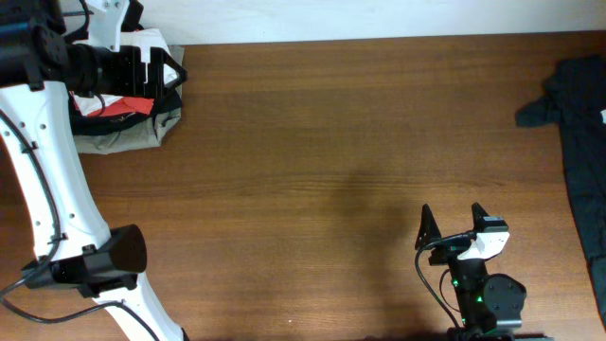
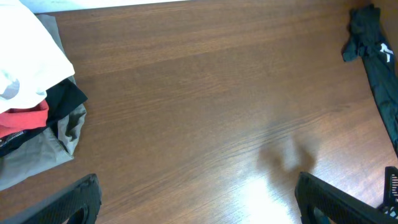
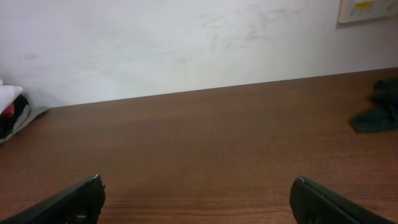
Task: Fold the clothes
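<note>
A pile of folded clothes (image 1: 128,133), white, red, black and olive, sits at the table's far left corner. It also shows in the left wrist view (image 2: 37,99) and in the right wrist view (image 3: 12,112). A dark, crumpled garment (image 1: 579,123) lies at the right edge, also seen in the left wrist view (image 2: 373,56) and in the right wrist view (image 3: 376,115). My left gripper (image 1: 170,71) hangs over the pile, open and empty (image 2: 199,199). My right gripper (image 1: 453,223) is open and empty (image 3: 198,190) near the front edge, left of the dark garment.
The brown wooden table (image 1: 322,142) stretches between the pile and the dark garment. A white wall (image 3: 186,43) stands behind the table's far edge. The left arm's white links (image 1: 47,170) run down the left side.
</note>
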### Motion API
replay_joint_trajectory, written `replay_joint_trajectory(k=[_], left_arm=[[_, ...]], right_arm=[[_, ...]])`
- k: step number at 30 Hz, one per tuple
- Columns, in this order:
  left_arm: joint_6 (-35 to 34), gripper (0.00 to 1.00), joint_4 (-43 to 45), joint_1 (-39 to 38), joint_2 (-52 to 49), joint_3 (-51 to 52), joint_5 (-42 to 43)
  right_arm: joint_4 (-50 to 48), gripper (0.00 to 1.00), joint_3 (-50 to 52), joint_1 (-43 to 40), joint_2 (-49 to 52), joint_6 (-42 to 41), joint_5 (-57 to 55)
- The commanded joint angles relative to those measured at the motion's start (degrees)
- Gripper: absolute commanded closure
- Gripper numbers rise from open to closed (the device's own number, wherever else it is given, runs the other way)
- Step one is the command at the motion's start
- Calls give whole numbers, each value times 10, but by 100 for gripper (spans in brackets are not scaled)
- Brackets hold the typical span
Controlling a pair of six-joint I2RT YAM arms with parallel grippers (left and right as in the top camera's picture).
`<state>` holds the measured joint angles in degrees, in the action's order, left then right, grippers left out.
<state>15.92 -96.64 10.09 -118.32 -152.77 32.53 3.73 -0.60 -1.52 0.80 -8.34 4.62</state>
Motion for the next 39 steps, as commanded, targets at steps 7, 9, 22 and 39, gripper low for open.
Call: replay_joint_trajectory(k=[7,9,22,39], left_arm=[[9,1,0,-12,5,2,-14],[9,1,-1,-25,24,2,-33],[9,1,26,-141,360,344,-49],[-95,1,742,-141,964,1185,-48]], right_arm=[[3,1,3,-4,-6,4,10],[3,1,3,-4,-6,4,10],[3,2,3,-4,-6,4,9],[3,1,3,-4,-6,4,10]])
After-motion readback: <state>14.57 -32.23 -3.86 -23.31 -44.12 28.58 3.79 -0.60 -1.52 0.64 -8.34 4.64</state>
